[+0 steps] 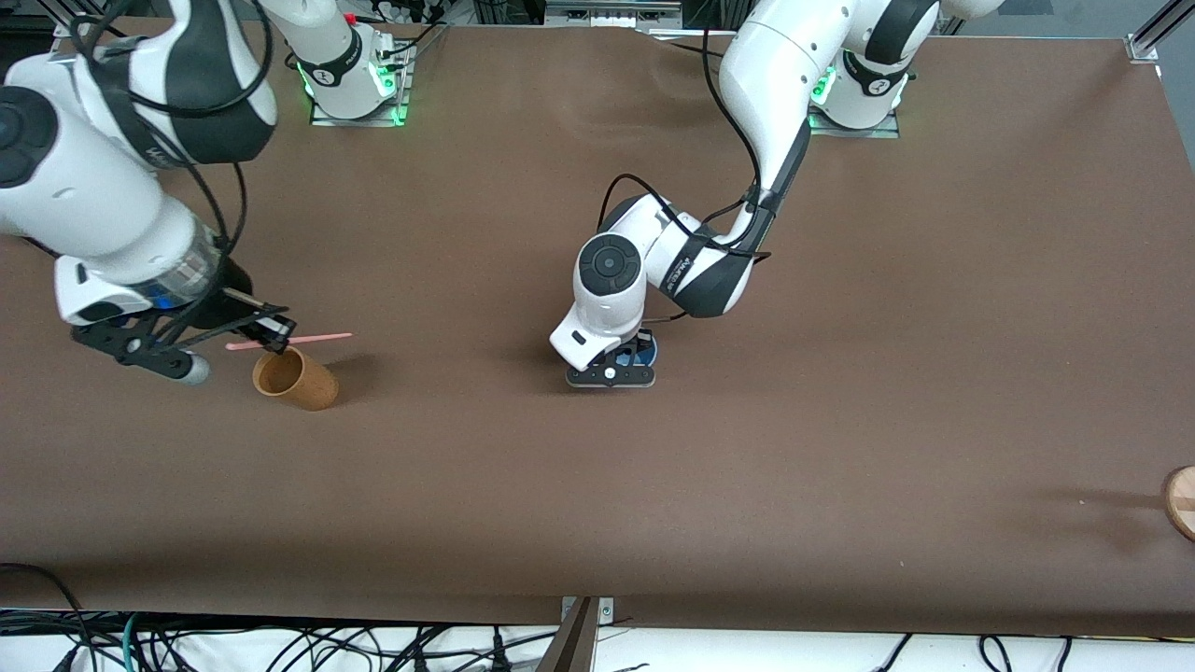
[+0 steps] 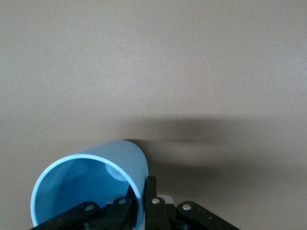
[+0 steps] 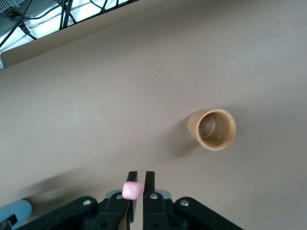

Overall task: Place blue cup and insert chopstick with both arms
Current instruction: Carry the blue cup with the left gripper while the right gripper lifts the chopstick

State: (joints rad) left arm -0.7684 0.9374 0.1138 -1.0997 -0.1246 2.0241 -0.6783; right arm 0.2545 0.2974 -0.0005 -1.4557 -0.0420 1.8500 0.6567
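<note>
the left gripper was low at the middle of the brown counter, its fingers drawn in on the wall of the blue cup, one finger inside the rim and one outside. in the front view only a sliver of the cup showed under the wrist; whether it touched the counter could not be told. in the left wrist view its bright blue inside faced the camera.

the right gripper hung over the counter at the right arm's end, above the tan cup. its fingers were nearly together, pinching the chopstick near its middle, so that the pink stick lay level, one end pointing toward the middle of the counter. in the right wrist view the chopstick appeared end-on between the fingers. the tan cup stood upright and apart from the stick, mouth open.

a round wooden object lay at the left arm's end of the counter, cut by the frame edge.
</note>
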